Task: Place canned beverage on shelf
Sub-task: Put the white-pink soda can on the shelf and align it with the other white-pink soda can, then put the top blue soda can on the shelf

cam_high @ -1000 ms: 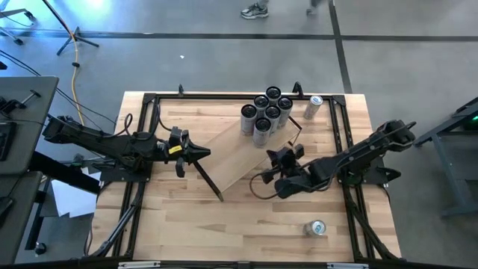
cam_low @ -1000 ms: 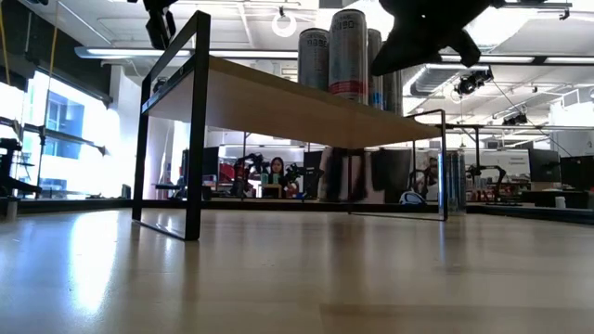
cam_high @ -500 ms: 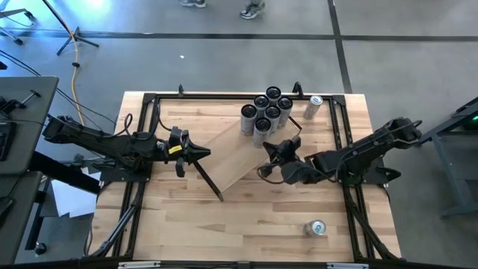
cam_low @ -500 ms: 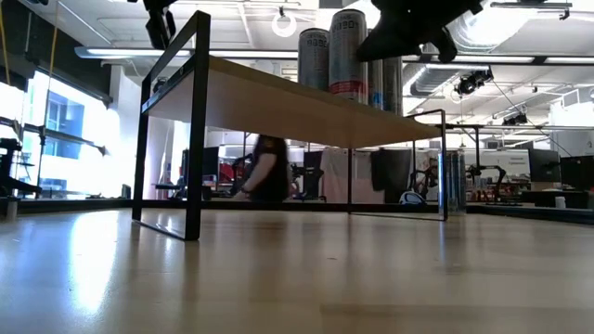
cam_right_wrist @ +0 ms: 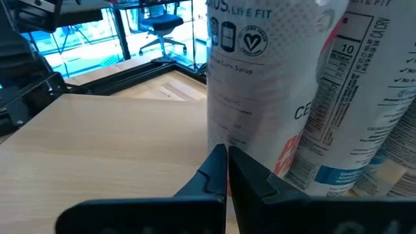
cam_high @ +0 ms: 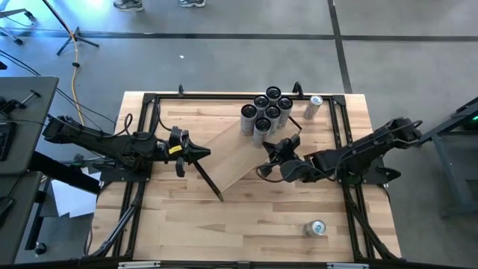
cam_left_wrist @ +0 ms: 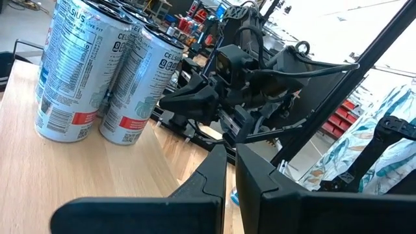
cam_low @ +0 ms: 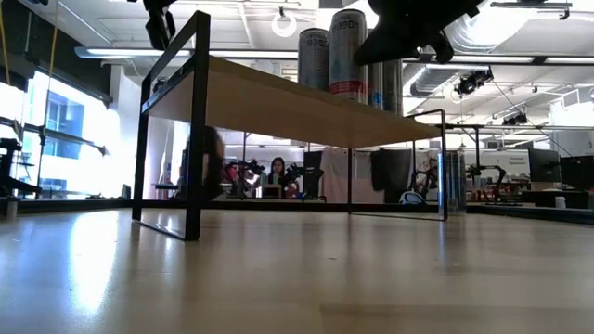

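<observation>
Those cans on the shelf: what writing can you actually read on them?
"LIVE FIT" on the nearest can, right wrist view.
"10" on the can beside it.
"CELSIUS" on the cans, left wrist view.
Fine print: too small to read.

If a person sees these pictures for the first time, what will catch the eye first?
First, the cluster of cans standing upright on the far end of the shelf, which lies at an angle across the table. The right gripper, shut, sits just before the nearest can of that group. Two more cans lie apart on the tabletop: one beyond the shelf, one near the front edge.
</observation>
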You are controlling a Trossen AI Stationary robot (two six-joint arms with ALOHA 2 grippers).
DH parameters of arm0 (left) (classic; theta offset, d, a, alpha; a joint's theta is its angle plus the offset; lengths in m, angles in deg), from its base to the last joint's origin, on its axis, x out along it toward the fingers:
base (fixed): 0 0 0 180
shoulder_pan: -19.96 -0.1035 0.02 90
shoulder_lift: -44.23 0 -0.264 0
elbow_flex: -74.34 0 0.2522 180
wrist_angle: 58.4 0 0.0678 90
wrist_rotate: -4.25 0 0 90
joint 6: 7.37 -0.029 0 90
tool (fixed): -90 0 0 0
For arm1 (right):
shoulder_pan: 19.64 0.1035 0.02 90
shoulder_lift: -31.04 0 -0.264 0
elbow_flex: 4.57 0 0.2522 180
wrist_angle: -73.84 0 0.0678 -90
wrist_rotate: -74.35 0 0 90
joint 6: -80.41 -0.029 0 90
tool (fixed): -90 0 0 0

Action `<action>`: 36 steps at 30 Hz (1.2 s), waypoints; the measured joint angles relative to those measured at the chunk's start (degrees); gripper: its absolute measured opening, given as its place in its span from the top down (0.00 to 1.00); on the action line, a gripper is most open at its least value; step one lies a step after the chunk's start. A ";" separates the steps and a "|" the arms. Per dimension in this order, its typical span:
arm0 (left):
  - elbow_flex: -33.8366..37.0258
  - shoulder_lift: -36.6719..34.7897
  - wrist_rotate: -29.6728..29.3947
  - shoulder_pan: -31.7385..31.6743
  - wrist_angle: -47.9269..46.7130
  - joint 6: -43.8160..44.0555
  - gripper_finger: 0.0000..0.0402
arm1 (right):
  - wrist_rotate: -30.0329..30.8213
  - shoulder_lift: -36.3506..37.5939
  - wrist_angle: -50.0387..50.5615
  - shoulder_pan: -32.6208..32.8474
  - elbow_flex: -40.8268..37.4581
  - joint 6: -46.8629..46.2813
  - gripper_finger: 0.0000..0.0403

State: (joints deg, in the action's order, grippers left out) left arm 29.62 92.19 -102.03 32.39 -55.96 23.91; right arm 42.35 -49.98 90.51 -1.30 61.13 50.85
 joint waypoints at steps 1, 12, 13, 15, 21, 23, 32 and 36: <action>0.00 0.00 -0.01 -0.02 0.00 0.00 0.98 | 0.03 0.00 0.18 -0.06 0.00 0.01 1.00; 0.00 0.00 -0.01 0.00 0.00 0.03 0.98 | -0.43 0.00 0.08 -2.49 0.04 0.00 1.00; 0.00 0.00 -0.01 -0.01 0.00 0.03 0.98 | -0.73 0.00 -0.14 -2.72 0.04 -0.10 1.00; 0.00 0.00 -0.01 0.00 0.00 0.03 0.98 | -1.15 0.00 -0.38 -3.05 0.04 -0.15 1.00; 0.00 0.00 -0.01 -0.02 0.00 0.05 0.98 | -1.25 -0.02 -0.52 -3.09 0.04 -0.02 1.00; 0.00 0.00 -0.01 -0.01 0.00 0.05 0.98 | -1.55 -0.02 -0.60 -2.40 0.04 0.00 1.00; 0.00 0.00 0.01 0.00 0.05 0.05 0.98 | -11.24 1.09 -5.47 3.72 0.09 -0.06 1.00; 0.00 -0.01 0.05 0.00 0.57 0.05 0.98 | -14.98 2.13 -10.61 5.69 0.09 1.83 1.00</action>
State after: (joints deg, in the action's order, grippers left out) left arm 29.62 92.18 -101.99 32.38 -55.39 23.96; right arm 27.37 -47.84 79.90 4.39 61.22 52.69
